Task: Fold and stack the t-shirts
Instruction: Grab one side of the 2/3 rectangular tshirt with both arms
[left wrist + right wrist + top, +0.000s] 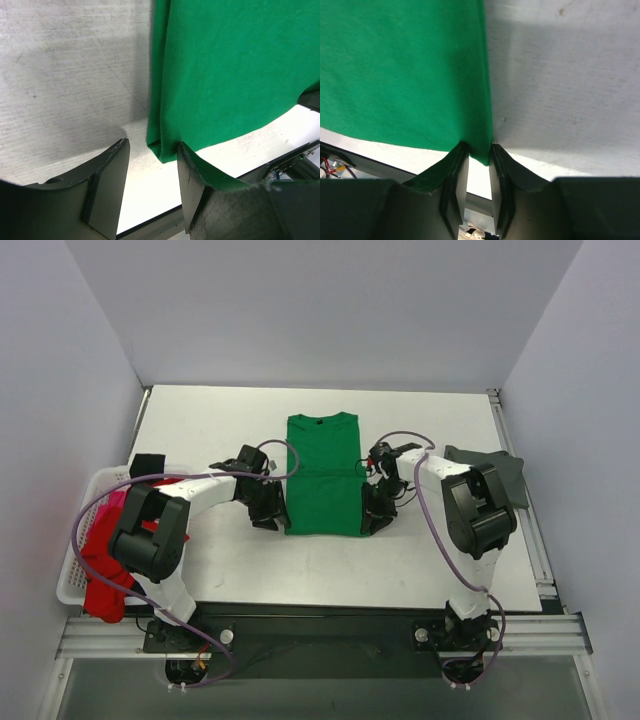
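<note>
A matte white worktop (200, 420) carries the green t-shirt (322, 475), soft knit folded to a long rectangle at its centre. At the left edge, a white lattice basket (70, 585) holds crumpled red t-shirt (100, 590). The left tool (152, 150) is spread around the shirt's near-left corner; the right tool (479, 150) is still part open around its near-right corner.
</note>
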Motion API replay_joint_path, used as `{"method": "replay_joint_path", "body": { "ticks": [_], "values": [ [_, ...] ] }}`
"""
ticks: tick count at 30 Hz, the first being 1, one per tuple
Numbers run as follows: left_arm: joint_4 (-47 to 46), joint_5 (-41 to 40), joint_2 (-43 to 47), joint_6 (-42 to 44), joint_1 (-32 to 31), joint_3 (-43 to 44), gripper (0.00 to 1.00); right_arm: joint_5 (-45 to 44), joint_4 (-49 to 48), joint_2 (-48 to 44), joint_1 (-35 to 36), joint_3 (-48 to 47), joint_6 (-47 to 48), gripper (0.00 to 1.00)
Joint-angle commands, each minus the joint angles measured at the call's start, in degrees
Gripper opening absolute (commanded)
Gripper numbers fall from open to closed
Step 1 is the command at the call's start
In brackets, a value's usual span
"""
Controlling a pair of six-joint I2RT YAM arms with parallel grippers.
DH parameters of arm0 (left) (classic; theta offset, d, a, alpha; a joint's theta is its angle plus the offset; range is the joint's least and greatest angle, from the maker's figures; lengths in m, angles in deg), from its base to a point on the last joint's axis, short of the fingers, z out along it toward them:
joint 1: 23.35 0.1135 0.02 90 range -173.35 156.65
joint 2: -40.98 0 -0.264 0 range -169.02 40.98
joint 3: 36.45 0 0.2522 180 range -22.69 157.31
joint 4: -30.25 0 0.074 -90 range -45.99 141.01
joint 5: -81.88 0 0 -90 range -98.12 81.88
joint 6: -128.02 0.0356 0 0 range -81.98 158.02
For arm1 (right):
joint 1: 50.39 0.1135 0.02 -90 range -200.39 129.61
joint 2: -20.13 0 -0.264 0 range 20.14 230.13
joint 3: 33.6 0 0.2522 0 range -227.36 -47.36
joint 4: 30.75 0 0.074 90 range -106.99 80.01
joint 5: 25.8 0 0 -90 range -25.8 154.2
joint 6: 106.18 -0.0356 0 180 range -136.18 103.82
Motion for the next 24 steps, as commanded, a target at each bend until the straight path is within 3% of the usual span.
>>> {"method": "replay_joint_path", "body": {
  "ticks": [1,11,24],
  "values": [
    [-3.61,0.77,1.39,-1.52,-0.31,0.54,0.53,-1.46,2.41,1.12,0.15,1.26,-0.46,0.23],
    [-4.41,1.92,-0.71,-3.11,-0.49,1.16,0.54,-2.25,2.15,0.95,0.07,2.76,-1.08,0.18],
    [-2.21,2.18,-1.33,-2.32,-1.54,-2.18,0.46,-2.52,2.06,0.86,0.15,2.50,-1.69,0.18]
  ]
}}
